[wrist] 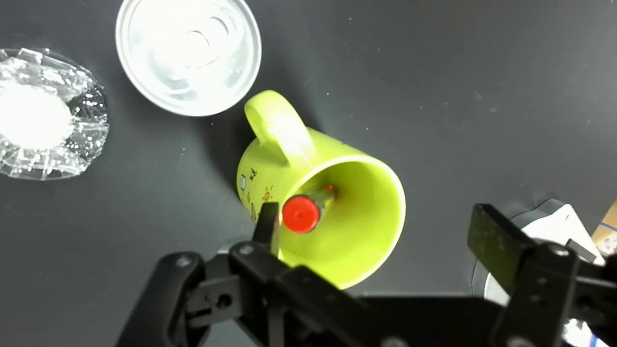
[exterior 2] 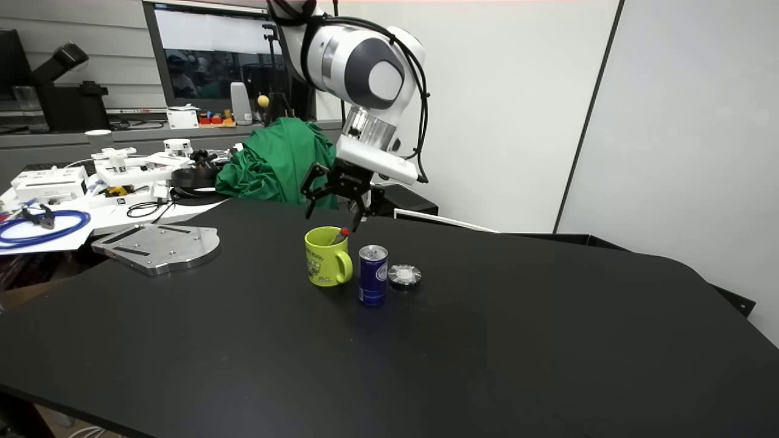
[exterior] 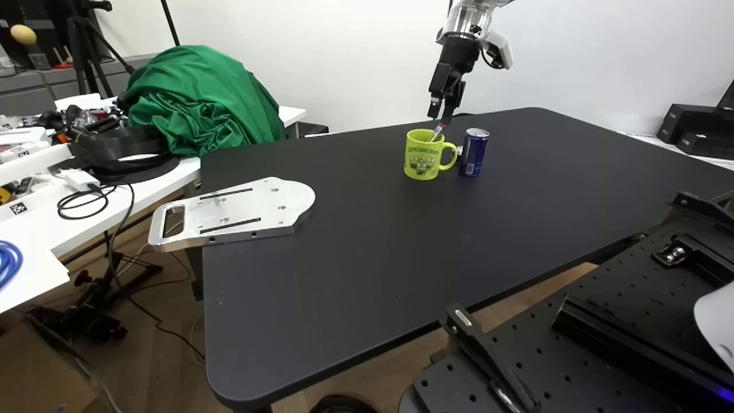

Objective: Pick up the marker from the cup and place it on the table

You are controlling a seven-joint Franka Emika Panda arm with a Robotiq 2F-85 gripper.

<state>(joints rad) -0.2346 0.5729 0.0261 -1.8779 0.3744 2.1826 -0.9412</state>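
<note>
The hand (exterior 2: 333,219) hangs above the yellow-green cup (exterior: 421,159), its two fingers (wrist: 496,243) spread wide apart. The marker (wrist: 301,214) leans inside the cup, red end up by the rim; whether a finger touches it I cannot tell. The cup stands upright on the black tabletop (exterior: 344,275), handle toward a blue can (exterior 2: 372,280) just beside it. A silver metal plate (exterior: 249,207) overhangs the tabletop's edge.

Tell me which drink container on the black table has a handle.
The yellow-green mug, holding the marker: its handle juts from the side; the dark blue can has none.
</note>
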